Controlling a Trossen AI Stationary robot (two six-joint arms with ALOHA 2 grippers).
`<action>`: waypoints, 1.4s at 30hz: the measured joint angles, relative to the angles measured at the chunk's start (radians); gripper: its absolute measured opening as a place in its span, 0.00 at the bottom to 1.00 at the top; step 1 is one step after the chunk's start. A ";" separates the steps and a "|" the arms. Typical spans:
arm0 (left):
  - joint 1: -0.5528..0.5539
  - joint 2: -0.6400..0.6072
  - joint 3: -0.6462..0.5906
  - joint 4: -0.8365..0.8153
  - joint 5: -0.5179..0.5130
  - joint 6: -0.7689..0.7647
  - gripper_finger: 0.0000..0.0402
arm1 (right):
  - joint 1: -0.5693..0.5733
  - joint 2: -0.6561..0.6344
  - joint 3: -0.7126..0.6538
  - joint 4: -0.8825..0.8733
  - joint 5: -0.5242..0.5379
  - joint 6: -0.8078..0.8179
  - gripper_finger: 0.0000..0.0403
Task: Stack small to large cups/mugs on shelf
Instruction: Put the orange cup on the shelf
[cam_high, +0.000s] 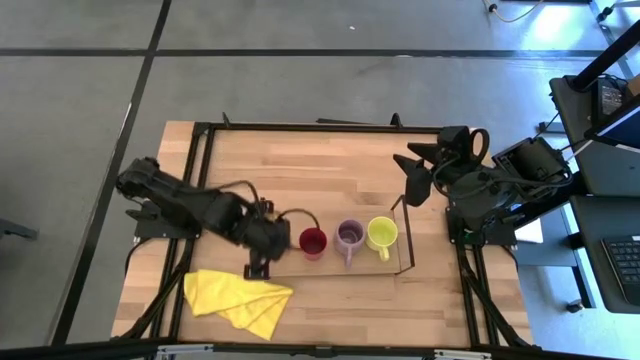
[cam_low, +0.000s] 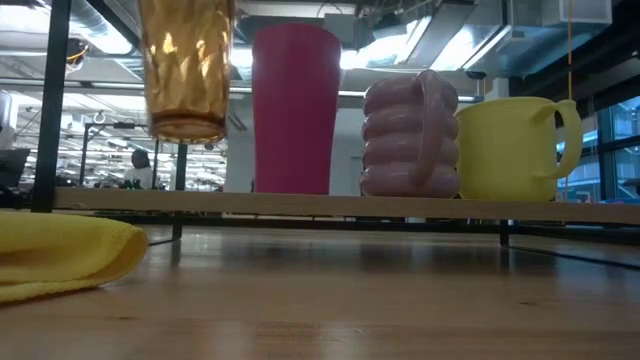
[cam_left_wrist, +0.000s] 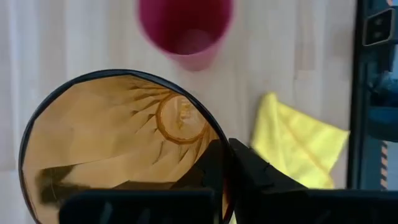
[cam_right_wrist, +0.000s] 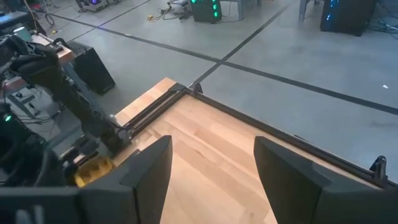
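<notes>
**Operator:** Report the position of the amber tumbler (cam_low: 187, 68).

**Technician:** It hangs in the air, clear of the shelf (cam_low: 330, 207), just beside the dark red cup (cam_low: 293, 108) on the side toward the left edge of the worktop (cam_high: 340, 165). The low view shows a gap between its base and the board. The left gripper (cam_left_wrist: 227, 163) is clamped on its rim, one finger inside and one outside the wall.

**Operator:** Why is it held that way?

**Technician:** A rim grasp keeps the tumbler upright and leaves its base free to be set down. Judging by the row, it goes at the open end: red cup, then lilac mug (cam_low: 411, 136), then yellow-green mug (cam_low: 508, 148), all standing on the shelf side by side, the last nearest the wire frame (cam_high: 405, 232) at the shelf's right end.

**Operator:** State of the right arm?

**Technician:** Idle near the right rear corner of the worktop, well apart from the shelf. The right gripper (cam_right_wrist: 212, 168) has its jaws spread apart, holding nothing.

**Operator:** What cannot be confirmed?

**Technician:** From above, the left arm covers the tumbler and the shelf's left end. The low view cuts off the tumbler's rim and the jaws. The lilac mug's handle faces the low camera; the exact spacing between the cups cannot be judged. A yellow cloth (cam_high: 238, 300) lies near the front left corner, off the shelf.
</notes>
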 joint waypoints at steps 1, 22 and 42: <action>-0.020 0.010 0.000 0.005 0.000 -0.015 0.01 | 0.000 0.000 0.000 0.000 -0.004 0.000 0.57; -0.071 0.147 -0.001 0.046 -0.049 0.021 0.01 | 0.035 0.000 0.000 0.000 -0.052 0.077 0.57; -0.052 0.149 -0.001 0.034 -0.003 0.019 0.04 | 0.035 0.000 0.000 0.000 -0.052 0.078 0.57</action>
